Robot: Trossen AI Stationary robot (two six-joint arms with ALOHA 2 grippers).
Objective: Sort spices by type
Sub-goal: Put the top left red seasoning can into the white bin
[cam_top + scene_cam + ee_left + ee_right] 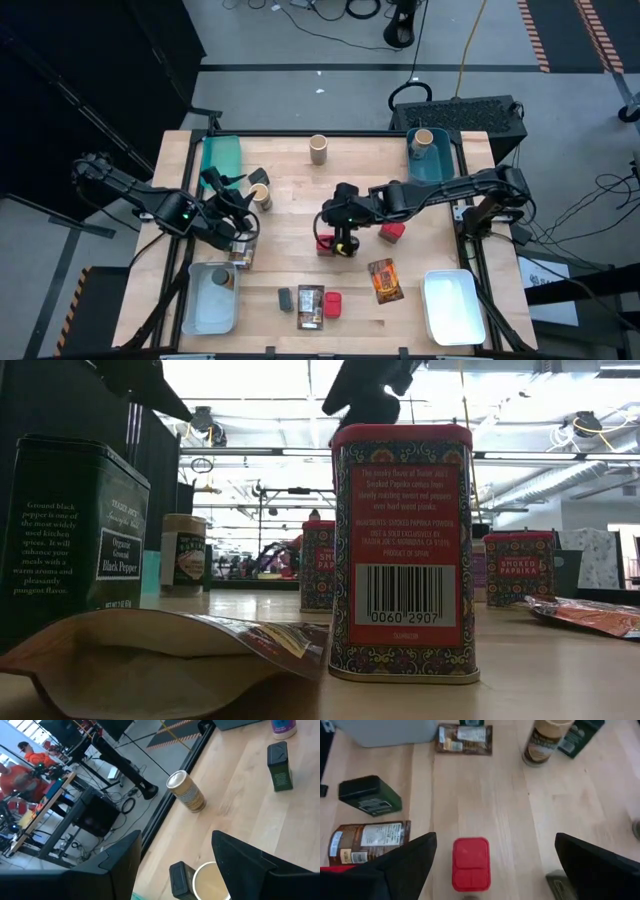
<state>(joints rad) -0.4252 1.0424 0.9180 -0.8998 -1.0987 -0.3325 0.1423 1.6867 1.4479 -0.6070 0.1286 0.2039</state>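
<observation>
The spices stand scattered over the wooden table (300,200). My right gripper (495,845) hangs open over the table's middle. A red tin (470,864) stands upright on the wood below it, nearer its left-hand finger in the wrist view, and no finger touches it. My left gripper (176,840) is open at the table's left, above a tan cylinder (212,882) and a dark tin (180,880), touching neither. Near the far edge stands another tan cylinder (186,791). Two printed packets (367,840) (465,739) lie flat and a dark tin (370,795) stands upright.
Teal bins stand at the far left (221,158) and far right (428,160), the right one holding a tan cylinder (422,140). White bins sit at the near left (212,297) and near right (453,305). Another red tin (392,232), a red tin (333,304) and an orange packet (384,280) lie nearby.
</observation>
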